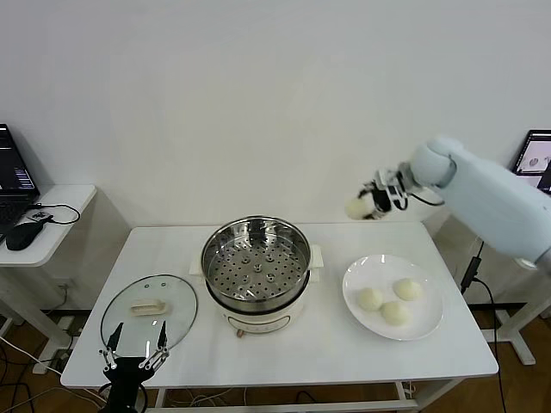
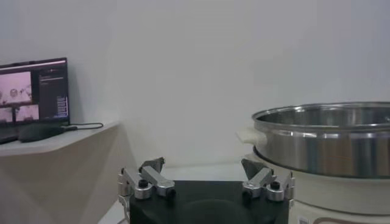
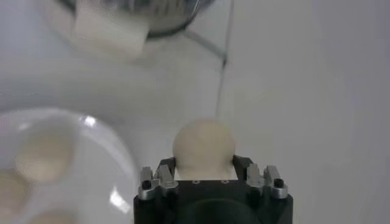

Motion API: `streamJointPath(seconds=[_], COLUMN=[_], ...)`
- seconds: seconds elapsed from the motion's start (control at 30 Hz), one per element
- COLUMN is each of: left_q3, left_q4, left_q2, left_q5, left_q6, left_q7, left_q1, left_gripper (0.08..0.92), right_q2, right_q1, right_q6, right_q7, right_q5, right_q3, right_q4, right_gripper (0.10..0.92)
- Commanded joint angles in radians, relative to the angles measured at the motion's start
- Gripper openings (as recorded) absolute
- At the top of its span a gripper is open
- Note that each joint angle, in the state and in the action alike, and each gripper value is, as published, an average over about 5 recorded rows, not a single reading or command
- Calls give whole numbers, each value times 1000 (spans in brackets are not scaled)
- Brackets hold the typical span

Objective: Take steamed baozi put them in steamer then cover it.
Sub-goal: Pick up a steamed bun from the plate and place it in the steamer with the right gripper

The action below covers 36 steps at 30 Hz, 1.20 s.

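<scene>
The right gripper is raised above the worktop's far right corner, its fingers closed around one steamed baozi. Below it, near the right edge, three more baozi lie on a white plate. The steamer stands uncovered at the worktop's middle, its perforated tray bare. The cover lies flat near the front left corner. The left gripper hangs at the front edge just beside the cover, fingers spread wide and holding nothing.
</scene>
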Motion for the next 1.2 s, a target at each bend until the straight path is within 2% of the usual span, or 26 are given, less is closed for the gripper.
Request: streamJointPath(seconds=[0.03,0.33,0.63,1.2], left_q3=[-13,-21,-21,-33], left_q4=[-4,-5,0,-2], left_q2=[4,-4,-8,-7], left_q5=[-8,-12,-12,-18], left_q6=[1,2,5,0], left_q7=[2,2,2,2], left_q1=[-1,-7,-19,-9], left_gripper=[823,823,823,823], right_q2=[208,342,392,462], right_q1=[174,80,-34,-124], right_q6=[79,252,444,573], right_q7=[44,112,200,267], right_q5=[146,-1,-294,-544], right_q3=[-187,-270,-252,-182], right_q4=[36,-11,-135,-296], right_gripper=[603,613,627,628])
